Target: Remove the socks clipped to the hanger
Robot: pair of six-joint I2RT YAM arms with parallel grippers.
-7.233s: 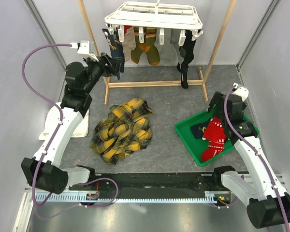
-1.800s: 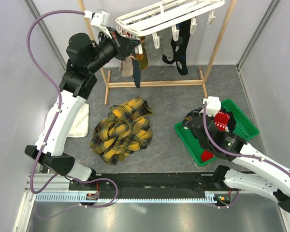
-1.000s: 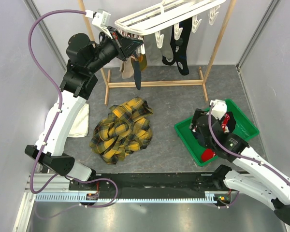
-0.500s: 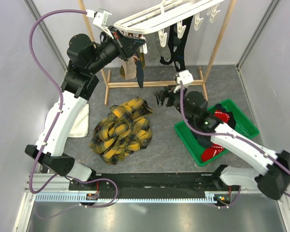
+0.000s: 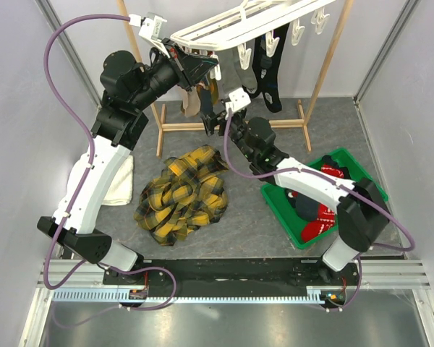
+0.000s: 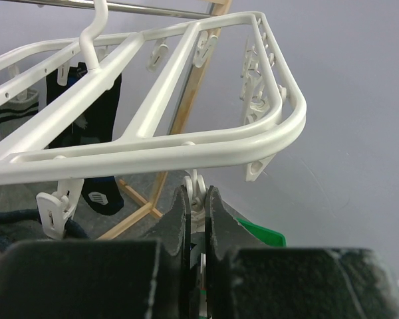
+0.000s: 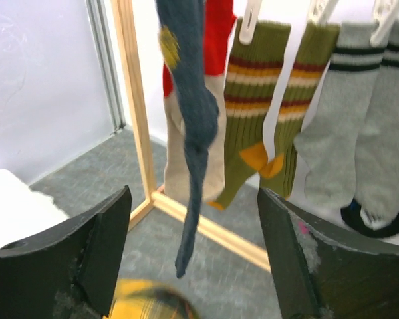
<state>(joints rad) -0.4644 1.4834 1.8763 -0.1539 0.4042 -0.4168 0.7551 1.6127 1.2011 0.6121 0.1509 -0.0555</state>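
Note:
The white hanger [image 5: 275,16] hangs tilted from the metal rod, its left end low. My left gripper [image 5: 195,69] is shut on one of its white clips [image 6: 197,189] under the frame's rim [image 6: 186,136]. Clipped socks still hang below: black ones [image 5: 266,69], a navy one [image 7: 193,126], a tan and red one [image 7: 175,166], olive striped ones [image 7: 253,93] and grey ones [image 7: 349,133]. My right gripper [image 5: 215,119] is open just in front of the navy sock. That sock's lower end shows between the wide-apart fingers [image 7: 103,246], ungripped.
A wooden pole frame [image 5: 325,65] carries the hanger. The yellow-black plaid cloth [image 5: 181,191] lies mid-floor, and a white towel [image 5: 119,184] lies left under the left arm. The green tray [image 5: 275,206] at right holds red and dark socks [image 5: 322,217].
My right arm has swung up and left from the green tray to the socks under the hanger's left end. The left gripper has closed on the clip.

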